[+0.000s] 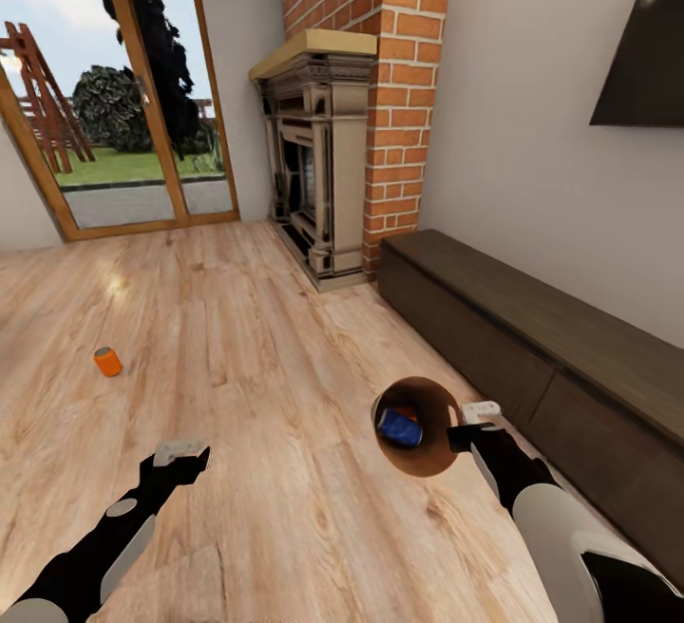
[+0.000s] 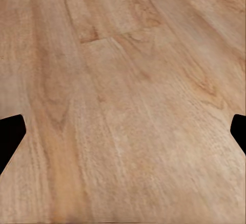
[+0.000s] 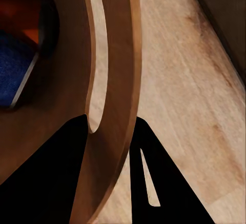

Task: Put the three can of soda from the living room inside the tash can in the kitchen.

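One orange can of soda (image 1: 107,361) stands on the wood floor at the left, well ahead of my left gripper (image 1: 180,457), which hangs open over bare boards (image 2: 123,131). The tash can (image 1: 432,457), brown inside, is held up at my right; my right gripper (image 1: 467,431) is shut on its rim, one finger inside the wall and one outside (image 3: 110,126). A blue can of soda (image 1: 401,428) lies inside it, with a bit of an orange can (image 1: 405,411) beside it. The right wrist view also catches the blue can (image 3: 13,70) and the orange one (image 3: 23,21).
This is the living room. A long dark-brown bench (image 1: 532,338) runs along the right wall under a wall TV (image 1: 646,44). A brick column (image 1: 399,101) with a fireplace (image 1: 313,167) stands ahead, and glass doors (image 1: 104,91) lie at the far left.
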`<state>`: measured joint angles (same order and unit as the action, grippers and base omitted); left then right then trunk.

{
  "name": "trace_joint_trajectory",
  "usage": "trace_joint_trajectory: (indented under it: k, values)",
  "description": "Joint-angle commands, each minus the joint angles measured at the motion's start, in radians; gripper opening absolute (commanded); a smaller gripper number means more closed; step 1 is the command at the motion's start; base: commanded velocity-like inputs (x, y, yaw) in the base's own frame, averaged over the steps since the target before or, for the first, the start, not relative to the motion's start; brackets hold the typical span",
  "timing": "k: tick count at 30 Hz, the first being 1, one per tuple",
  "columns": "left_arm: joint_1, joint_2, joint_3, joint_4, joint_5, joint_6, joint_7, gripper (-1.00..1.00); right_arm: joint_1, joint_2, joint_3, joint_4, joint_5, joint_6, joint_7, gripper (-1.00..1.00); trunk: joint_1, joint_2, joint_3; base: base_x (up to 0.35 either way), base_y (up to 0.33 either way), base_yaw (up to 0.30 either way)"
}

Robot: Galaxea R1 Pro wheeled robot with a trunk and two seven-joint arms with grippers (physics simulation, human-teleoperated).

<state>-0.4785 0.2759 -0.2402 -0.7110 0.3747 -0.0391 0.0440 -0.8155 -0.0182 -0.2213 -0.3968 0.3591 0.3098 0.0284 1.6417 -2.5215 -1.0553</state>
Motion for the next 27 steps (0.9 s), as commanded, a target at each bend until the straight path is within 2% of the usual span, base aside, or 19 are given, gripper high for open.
trace_joint_trajectory:
  k: [1,16,27]
  values:
    - [0.0,0.0,0.0,0.002,0.0,-0.001,0.0,1.0,-0.001,0.0,-0.002,-0.002,-0.006,0.0,0.004,-1.0,0.0,0.0,0.0,0.0,0.0,0.253]
    - [0.0,0.0,0.002,0.012,0.001,-0.001,0.0,1.0,-0.001,0.001,-0.002,-0.005,-0.004,-0.001,0.002,-1.0,0.0,0.0,0.0,0.001,0.0,0.254]
    - [0.0,-0.001,0.006,0.014,-0.002,0.006,0.0,1.0,-0.001,0.001,-0.001,-0.005,-0.003,0.0,0.001,-1.0,0.0,0.0,0.0,0.252,0.0,0.254]
